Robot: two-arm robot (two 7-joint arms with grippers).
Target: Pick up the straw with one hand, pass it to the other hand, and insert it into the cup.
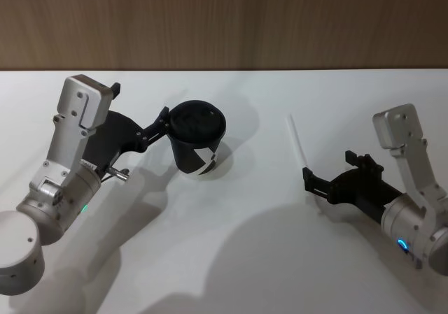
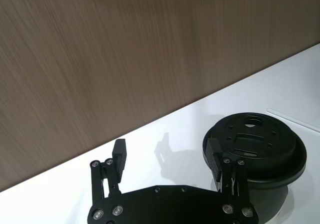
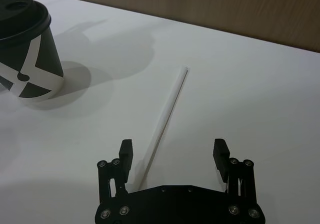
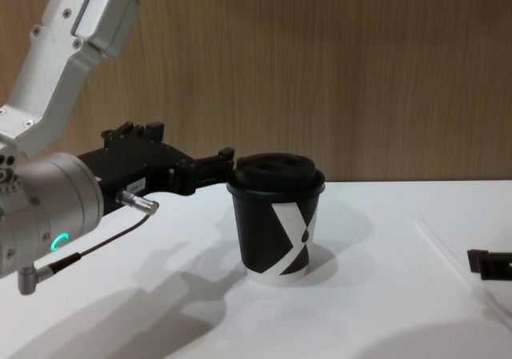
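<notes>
The white straw (image 1: 297, 138) lies flat on the white table, right of the cup. My right gripper (image 1: 332, 166) is low over the straw's near end and open; in the right wrist view the straw (image 3: 167, 109) runs between the fingers, close to one of them. The black cup (image 1: 198, 138) with its lid stands upright at centre left. My left gripper (image 1: 141, 101) is open beside the cup. In the left wrist view one finger (image 2: 216, 156) is against the lid's edge, and the cup (image 2: 257, 146) stands outside the jaws.
A wood-panelled wall (image 1: 224, 20) runs along the table's far edge. The white table (image 1: 231, 258) is bare in front of the cup and between the two arms.
</notes>
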